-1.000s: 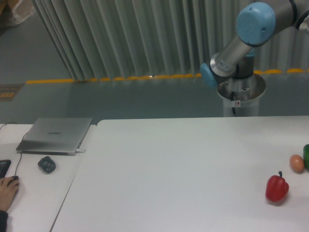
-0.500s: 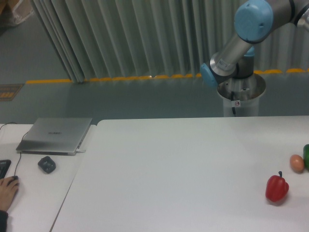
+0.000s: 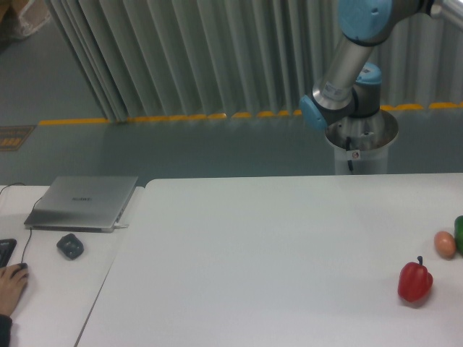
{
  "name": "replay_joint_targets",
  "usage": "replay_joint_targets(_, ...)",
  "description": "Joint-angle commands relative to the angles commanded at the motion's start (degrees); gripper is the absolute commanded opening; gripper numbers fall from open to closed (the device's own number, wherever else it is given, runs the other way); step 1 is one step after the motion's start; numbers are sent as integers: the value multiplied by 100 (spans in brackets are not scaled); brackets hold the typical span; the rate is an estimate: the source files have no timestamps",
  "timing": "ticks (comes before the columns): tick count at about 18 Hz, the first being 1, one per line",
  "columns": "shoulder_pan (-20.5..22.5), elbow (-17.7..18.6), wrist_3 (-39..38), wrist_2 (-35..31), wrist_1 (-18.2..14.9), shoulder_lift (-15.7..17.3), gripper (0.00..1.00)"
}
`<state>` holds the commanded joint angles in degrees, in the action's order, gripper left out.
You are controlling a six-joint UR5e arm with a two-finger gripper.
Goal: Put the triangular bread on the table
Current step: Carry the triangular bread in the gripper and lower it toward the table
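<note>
The large white desk (image 3: 275, 246) is occupying most of the lower view. The robot arm (image 3: 347, 65) is rising from its metal base (image 3: 362, 148) behind the desk's far edge, at roughly 1 o'clock from the desk centre. Its grey link is running up and out through the top edge of the view, with blue caps showing at the joints. The tool is lying outside the view, so I cannot tell whether it is open, closed, or gripping anything.

The triangular bread is not showing anywhere on the desk or elsewhere in the view; its location cannot be determined from here.

A red bell pepper (image 3: 414, 281) is standing upright on the desk near the right edge, at about 4 o'clock from the desk centre. A small orange-tan ball (image 3: 445, 243) is resting just beyond it, toward 3 o'clock. A green item (image 3: 459, 233) is sitting just beside the ball, cut off by the right border.

To the left, a smaller white side desk (image 3: 51, 289) is carrying a closed silver laptop (image 3: 83, 202) at 9 o'clock. A dark round object (image 3: 70, 246) is lying just in front of the laptop. A person's hand (image 3: 10, 285) is resting on a mouse at the lower left corner, beside the edge of a keyboard (image 3: 6, 250).
</note>
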<state>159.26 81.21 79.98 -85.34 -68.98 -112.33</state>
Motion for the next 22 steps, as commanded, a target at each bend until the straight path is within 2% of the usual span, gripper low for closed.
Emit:
replay_joint_targets(5,-632,62,-79,0,-931,352,20)
replay_joint_targets(7,-1027,123,-262,9,-1266,527,19)
replay_joint_targets(13,-1766,264,-826,-9,-1337,537,19)
replay_joint_targets(18,-2381,685,-931,-26,-1267,432,21)
replay_joint_targets(22,-2566,669,-1178,-9,-1267,396,22)
